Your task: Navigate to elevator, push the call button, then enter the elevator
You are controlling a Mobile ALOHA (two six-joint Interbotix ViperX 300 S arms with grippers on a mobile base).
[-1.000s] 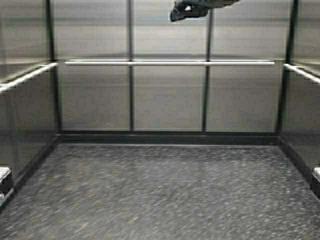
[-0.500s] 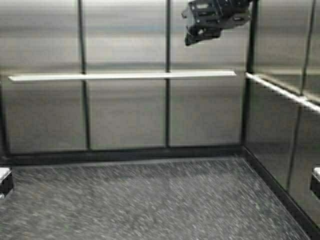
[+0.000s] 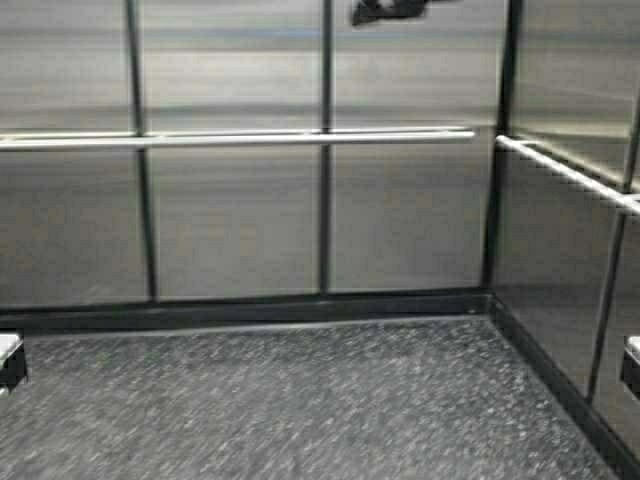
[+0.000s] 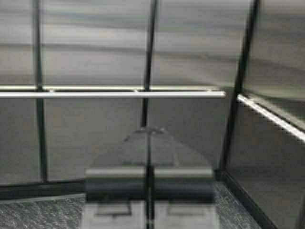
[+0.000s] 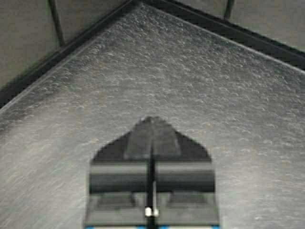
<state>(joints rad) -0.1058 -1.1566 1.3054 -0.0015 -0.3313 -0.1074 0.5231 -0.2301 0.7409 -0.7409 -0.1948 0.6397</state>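
I am inside the elevator (image 3: 240, 220), facing its back right corner. Nearest, in the left wrist view, the left gripper (image 4: 148, 131) has its fingers pressed together to a point, holding nothing, aimed at the back wall. In the right wrist view the right gripper (image 5: 151, 121) is likewise closed and empty, tilted down over the floor (image 3: 300, 400), which is dark, speckled and rough-looking. Small grey pieces of the rig sit at the lower left and right edges of the high view. A black skirting (image 3: 250, 308) runs where floor meets wall. The walls are brushed steel panels split by dark upright seams. A flat pale handrail (image 3: 240, 138) crosses the back wall, and another rail (image 3: 565, 170) runs along the right wall; the two ends stand near each other at the corner, apart. A dark arm part (image 3: 385, 10) juts in at the top of the high view. The call button is not in view.
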